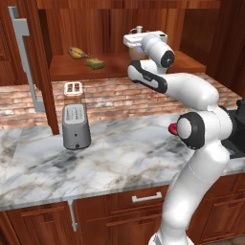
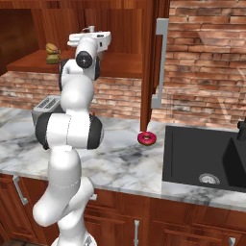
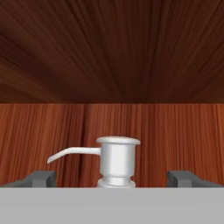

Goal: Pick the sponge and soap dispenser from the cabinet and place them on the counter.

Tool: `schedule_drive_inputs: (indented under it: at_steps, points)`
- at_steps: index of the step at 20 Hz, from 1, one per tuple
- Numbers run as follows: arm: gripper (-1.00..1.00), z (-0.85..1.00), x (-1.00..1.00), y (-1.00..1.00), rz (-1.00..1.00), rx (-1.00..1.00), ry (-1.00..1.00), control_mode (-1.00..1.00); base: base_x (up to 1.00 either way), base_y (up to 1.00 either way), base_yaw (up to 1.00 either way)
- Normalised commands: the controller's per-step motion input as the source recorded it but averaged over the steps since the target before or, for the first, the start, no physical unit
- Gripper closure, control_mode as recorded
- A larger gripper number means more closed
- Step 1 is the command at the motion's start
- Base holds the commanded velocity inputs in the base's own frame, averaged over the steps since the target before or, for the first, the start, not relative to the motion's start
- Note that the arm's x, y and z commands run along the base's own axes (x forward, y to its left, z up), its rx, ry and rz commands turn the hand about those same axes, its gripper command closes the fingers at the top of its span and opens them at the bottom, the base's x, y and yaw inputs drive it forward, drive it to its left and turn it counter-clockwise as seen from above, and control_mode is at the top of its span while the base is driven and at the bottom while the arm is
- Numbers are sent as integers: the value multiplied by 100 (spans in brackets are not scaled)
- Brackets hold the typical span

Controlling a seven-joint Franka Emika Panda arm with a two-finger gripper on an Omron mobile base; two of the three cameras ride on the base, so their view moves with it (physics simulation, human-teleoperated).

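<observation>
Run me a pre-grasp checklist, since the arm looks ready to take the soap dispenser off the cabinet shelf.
1. Pincer open: ok.
2. Soap dispenser pump centred between the fingertips: ok.
3. Fingers low enough to grip the bottle body: cannot tell, body hidden.
4. Sponge and banana apart from the hand: ok.
5. Cabinet door swung open: ok.
6. Bare counter for set-down, beside the toaster: ok.

Cabinet (image 1: 119, 24): dark reddish wood w/ streaky grain, semi-matt; grey bar handle (image 1: 26, 57) looks like matt metal. Counter (image 1: 119, 153): veined white-grey marble, smooth, slight sheen. Wall (image 1: 143, 95): rough red brick. Toaster (image 1: 75, 125): brushed grey metal. Soap dispenser (image 3: 116, 159) pump: pale, smooth, satin. Sink (image 2: 202, 158): black, matt. Doughnut (image 2: 146, 139): glossy red.
</observation>
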Motion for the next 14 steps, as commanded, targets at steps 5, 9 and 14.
schedule_drive_inputs:
  at_steps: [5, 9, 14]
  points:
    - [-100, -6, 27, 0, 0, 0, 0, -100, 0, 0, 0]
    - [-100, -4, 26, -3, 0, 0, 0, -100, 0, 0, 0]
    - [100, -1, 12, -5, 0, 0, 0, -100, 0, 0, 0]
